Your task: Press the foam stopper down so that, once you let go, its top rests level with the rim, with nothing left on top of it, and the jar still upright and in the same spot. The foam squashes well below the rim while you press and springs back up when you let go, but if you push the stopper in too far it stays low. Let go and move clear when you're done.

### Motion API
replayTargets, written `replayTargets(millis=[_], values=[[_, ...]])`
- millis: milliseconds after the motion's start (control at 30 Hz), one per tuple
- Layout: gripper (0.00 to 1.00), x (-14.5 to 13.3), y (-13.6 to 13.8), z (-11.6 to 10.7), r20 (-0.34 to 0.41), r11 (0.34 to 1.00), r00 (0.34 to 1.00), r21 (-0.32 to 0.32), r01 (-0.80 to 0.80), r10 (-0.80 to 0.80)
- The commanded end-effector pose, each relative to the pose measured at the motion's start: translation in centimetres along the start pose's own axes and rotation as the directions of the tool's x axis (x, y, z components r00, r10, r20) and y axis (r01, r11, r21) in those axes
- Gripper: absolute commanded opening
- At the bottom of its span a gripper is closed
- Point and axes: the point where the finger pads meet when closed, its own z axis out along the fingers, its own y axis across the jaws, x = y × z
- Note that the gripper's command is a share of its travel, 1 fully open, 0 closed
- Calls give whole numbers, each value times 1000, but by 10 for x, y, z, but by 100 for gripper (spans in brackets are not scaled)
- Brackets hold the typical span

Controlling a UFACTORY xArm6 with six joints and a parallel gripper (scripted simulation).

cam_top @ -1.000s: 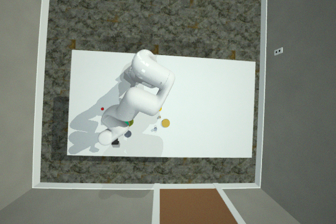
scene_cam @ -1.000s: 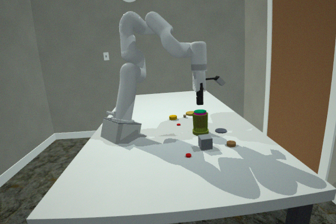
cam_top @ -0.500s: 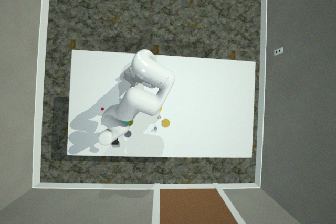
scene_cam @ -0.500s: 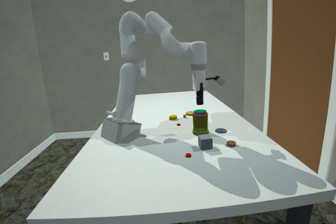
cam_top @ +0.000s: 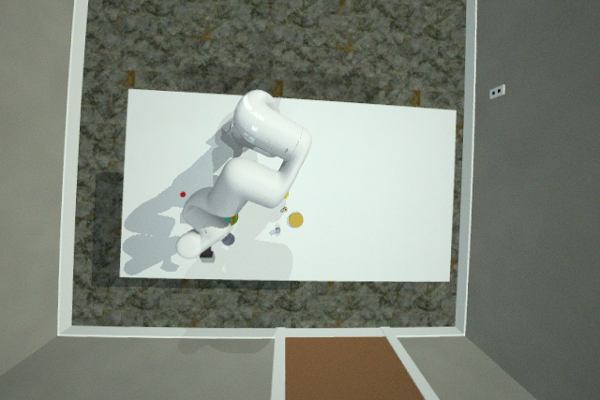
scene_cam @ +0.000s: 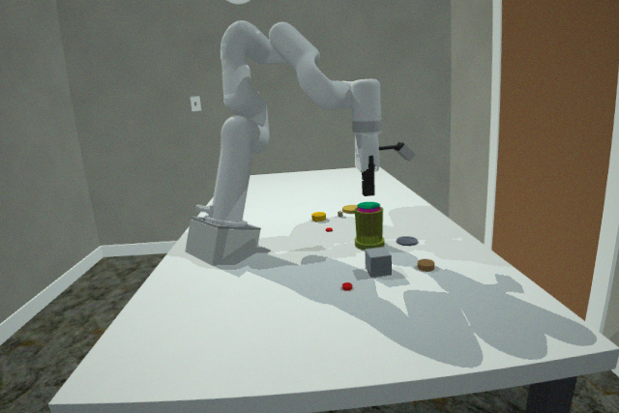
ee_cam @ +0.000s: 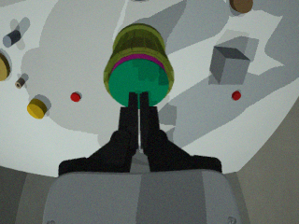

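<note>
An olive ribbed jar (scene_cam: pixel 369 229) (ee_cam: pixel 136 39) stands upright on the white table (scene_cam: pixel 250 339). Only a sliver of it shows under the arm in the overhead view (cam_top: pixel 234 219). Its foam stopper (scene_cam: pixel 368 206) (ee_cam: pixel 141 81) has a green top with a magenta band below it, and it stands a little proud of the rim. My gripper (scene_cam: pixel 368 192) (ee_cam: pixel 138 105) is shut with nothing between the fingers. It points straight down and hangs a short gap above the stopper's middle, not touching it. Nothing lies on the stopper.
A grey cube (scene_cam: pixel 378 261) (ee_cam: pixel 228 63) sits just in front of the jar. A dark grey disc (scene_cam: pixel 406 240), a brown disc (scene_cam: pixel 426 264) (ee_cam: pixel 241 2), two yellow discs (scene_cam: pixel 318 216) (scene_cam: pixel 349 208) and two red dots (scene_cam: pixel 346 286) (scene_cam: pixel 329 229) lie around it.
</note>
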Motion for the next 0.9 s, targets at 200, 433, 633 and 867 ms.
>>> replayTargets(millis=[200,433,633,867], values=[[0,1,0,19,-3,1000,1000,-1,1,-1],[0,1,0,26,-3,1000,1000,-1,1,-1],[0,1,0,26,-3,1000,1000,-1,1,-1],[0,1,0,26,-3,1000,1000,-1,1,-1]])
